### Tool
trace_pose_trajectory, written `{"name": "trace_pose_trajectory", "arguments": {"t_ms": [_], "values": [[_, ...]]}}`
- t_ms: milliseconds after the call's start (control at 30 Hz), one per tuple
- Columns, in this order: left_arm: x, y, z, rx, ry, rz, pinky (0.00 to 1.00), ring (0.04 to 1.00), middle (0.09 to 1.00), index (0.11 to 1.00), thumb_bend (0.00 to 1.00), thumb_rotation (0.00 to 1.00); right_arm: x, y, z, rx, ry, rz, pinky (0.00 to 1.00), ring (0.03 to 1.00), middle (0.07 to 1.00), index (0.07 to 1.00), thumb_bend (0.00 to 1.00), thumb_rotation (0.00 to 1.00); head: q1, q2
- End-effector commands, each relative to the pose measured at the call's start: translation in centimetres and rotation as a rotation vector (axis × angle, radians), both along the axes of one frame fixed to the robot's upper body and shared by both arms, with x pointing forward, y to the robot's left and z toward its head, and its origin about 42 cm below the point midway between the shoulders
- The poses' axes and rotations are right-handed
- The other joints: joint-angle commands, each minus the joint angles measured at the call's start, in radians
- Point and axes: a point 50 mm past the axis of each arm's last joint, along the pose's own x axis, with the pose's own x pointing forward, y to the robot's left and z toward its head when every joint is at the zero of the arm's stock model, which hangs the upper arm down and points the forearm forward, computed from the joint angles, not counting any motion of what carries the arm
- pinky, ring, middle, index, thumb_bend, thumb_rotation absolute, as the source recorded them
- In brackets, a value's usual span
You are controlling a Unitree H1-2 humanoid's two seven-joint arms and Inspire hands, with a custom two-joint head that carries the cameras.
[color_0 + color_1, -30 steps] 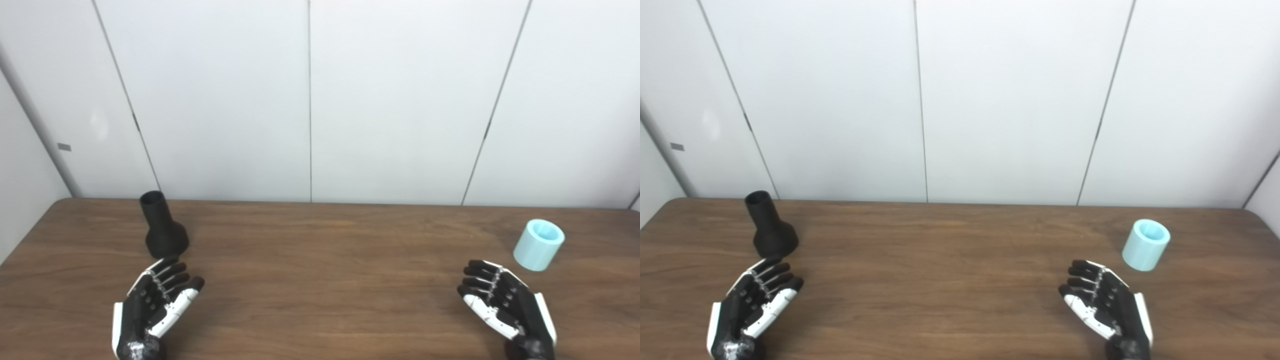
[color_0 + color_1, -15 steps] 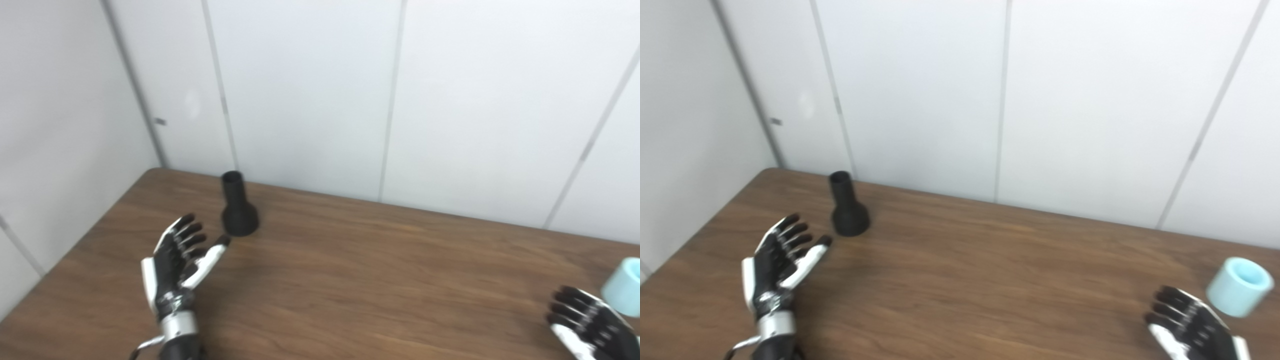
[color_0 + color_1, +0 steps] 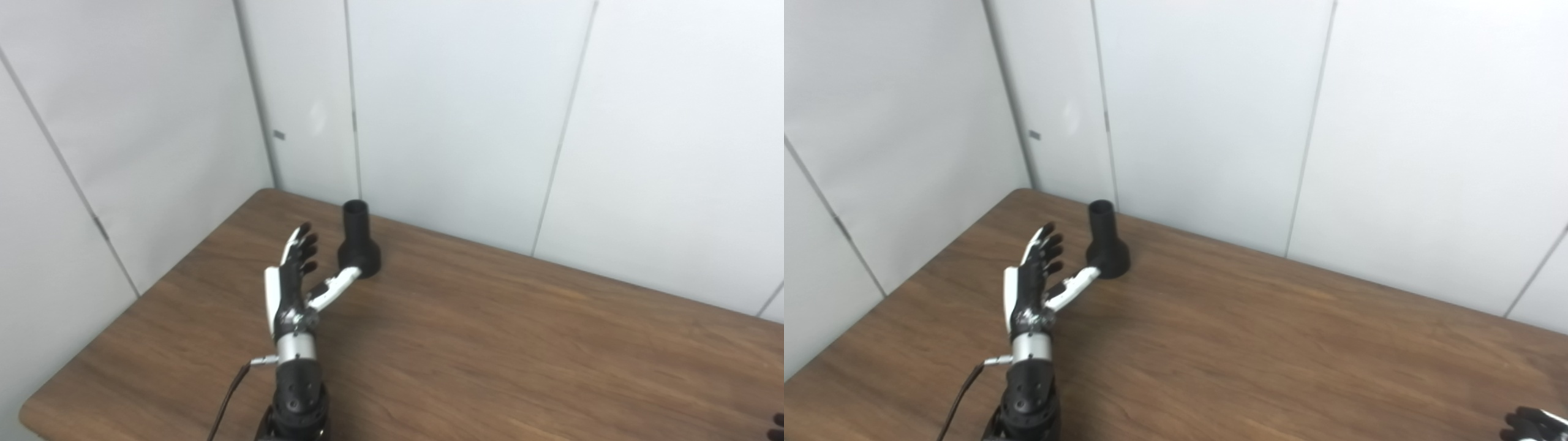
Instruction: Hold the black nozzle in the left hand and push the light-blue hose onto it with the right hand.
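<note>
Nozzle (image 3: 359, 248) first: in the left eye view it's the black flared piece standing upright on its wide base near the back left of the wooden table (image 3: 490, 343), narrow neck pointing up, close to the white wall panels (image 3: 459, 122). The left hand (image 3: 293, 288) is raised just in front and to the left of it, palm turned toward the nozzle, fingers (image 3: 304, 242) stretched up and spread, holding nothing. Its thumb sticks out sideways with the tip right at the nozzle's base, though whether it actually touches is hard to call. The forearm comes up from the bottom edge, a thin cable hanging off the wrist. Only a dark sliver of the right hand pokes in at the bottom right corner, so no telling how its fingers sit. Over in the right eye view it's the same deal: nozzle (image 3: 1107, 245) upright, left hand (image 3: 1032, 291) wide open beside it, and just the fingertips of the right hand (image 3: 1528, 422) showing at the lower right.
</note>
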Motion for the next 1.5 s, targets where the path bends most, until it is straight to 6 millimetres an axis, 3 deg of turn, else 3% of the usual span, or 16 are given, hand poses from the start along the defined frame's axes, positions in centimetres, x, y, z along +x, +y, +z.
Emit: {"name": "trace_pose_trajectory", "arguments": {"t_ms": [0, 200, 433, 667, 800, 900, 1033, 1300, 1467], "values": [[1.2, 0.5, 3.3, 0.063, -0.066, -0.018, 0.83, 0.889, 0.896, 0.912, 0.90, 0.25, 0.0, -1.3, 0.5, -0.019, 0.002, -0.042, 0.45, 0.550, 0.582, 0.551, 0.55, 0.48, 0.003, 0.000], [2.3, 1.5, 5.1, 0.132, 0.024, -0.033, 0.83, 0.927, 0.960, 0.973, 0.94, 0.27, 0.1, -1.4, 0.3, -0.019, 0.003, -0.039, 0.44, 0.540, 0.572, 0.537, 0.59, 0.50, 0.005, -0.001], [3.8, 3.0, 5.5, 0.185, 0.135, -0.049, 0.87, 0.952, 0.983, 0.994, 1.00, 0.32, 0.1, -1.6, 0.3, -0.027, 0.003, -0.036, 0.42, 0.525, 0.561, 0.527, 0.67, 0.54, 0.005, -0.001], [5.3, 4.4, 4.7, 0.179, 0.223, -0.052, 0.89, 0.982, 0.999, 0.998, 1.00, 0.31, 0.1, -1.6, 0.2, -0.018, -0.001, -0.037, 0.40, 0.515, 0.549, 0.515, 0.71, 0.53, 0.003, -0.002], [6.0, 4.7, 4.3, 0.203, 0.277, -0.063, 0.84, 0.966, 1.000, 1.000, 1.00, 0.31, 0.1, -1.5, 0.2, -0.023, 0.004, -0.039, 0.40, 0.507, 0.543, 0.509, 0.73, 0.54, 0.001, -0.003], [6.8, 5.1, 3.8, 0.221, 0.337, -0.091, 0.86, 0.971, 0.999, 1.000, 1.00, 0.33, 0.1, -1.5, 0.1, -0.018, 0.003, -0.038, 0.39, 0.498, 0.536, 0.506, 0.76, 0.54, -0.002, -0.005], [7.8, 5.7, 2.6, 0.199, 0.391, -0.164, 0.94, 0.999, 1.000, 1.000, 1.00, 0.27, 0.0, -1.3, 0.2, -0.019, 0.002, -0.037, 0.38, 0.492, 0.532, 0.502, 0.78, 0.55, -0.009, -0.009], [9.4, 5.6, 1.1, 0.222, 0.417, -0.220, 0.91, 0.995, 1.000, 1.000, 1.00, 0.32, -0.2, -1.2, 0.2, -0.007, 0.003, -0.042, 0.36, 0.474, 0.517, 0.486, 0.84, 0.56, -0.018, -0.009], [10.1, 5.6, 0.4, 0.252, 0.424, -0.241, 0.85, 0.926, 0.964, 0.972, 1.00, 0.32, -0.3, -1.3, 0.1, -0.014, 0.004, -0.044, 0.36, 0.467, 0.511, 0.479, 0.89, 0.57, -0.023, -0.007]]}}
